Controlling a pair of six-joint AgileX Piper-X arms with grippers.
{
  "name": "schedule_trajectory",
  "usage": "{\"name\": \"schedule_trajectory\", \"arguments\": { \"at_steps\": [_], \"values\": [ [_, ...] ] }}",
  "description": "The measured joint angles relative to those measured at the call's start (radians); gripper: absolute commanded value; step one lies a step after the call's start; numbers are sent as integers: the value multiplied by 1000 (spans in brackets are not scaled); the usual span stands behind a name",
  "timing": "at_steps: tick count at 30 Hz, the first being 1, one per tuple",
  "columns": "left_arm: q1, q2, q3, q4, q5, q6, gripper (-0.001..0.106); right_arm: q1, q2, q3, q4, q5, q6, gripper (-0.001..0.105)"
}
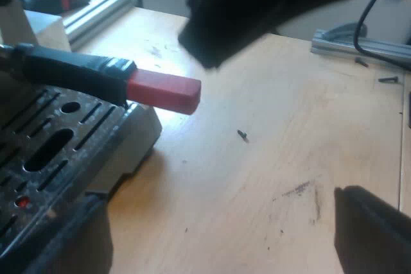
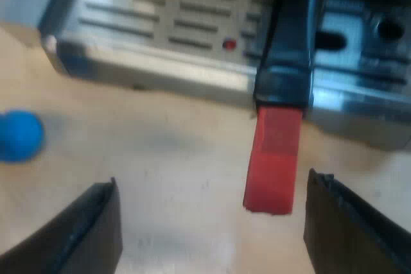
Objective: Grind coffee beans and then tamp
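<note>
The right gripper [image 2: 212, 181], wide open and empty, flanks the red handle end [image 2: 273, 162] of the holder [image 2: 289, 49], probably rigid, metal-heavy, best gripped there; the left gripper [image 1: 276, 120] gapes empty.

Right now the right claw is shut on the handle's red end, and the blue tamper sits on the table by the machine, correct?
Not quite. The right wrist view shows the right claw open, its fingers either side of the handle's red end, not touching it. The blue tamper does sit on the table by the machine.
</note>
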Motion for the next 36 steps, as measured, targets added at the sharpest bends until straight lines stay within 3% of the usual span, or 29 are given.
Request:
{"name": "schedule_trajectory", "arguments": {
  "at_steps": [6, 13, 22, 36],
  "values": [
    [0, 0, -6, -1, -7, 0, 78, -66, 74, 0, 11, -64, -8, 62],
    [0, 0, -5, -1, -7, 0, 78, -110, 101, 5, -9, -92, -69, 62],
    [0, 0, -5, -1, -7, 0, 78, -135, 101, 134, -212, -128, -81, 62],
    [0, 0, -5, -1, -7, 0, 78, -184, 101, 170, -338, -128, -135, 62]
  ]
}}
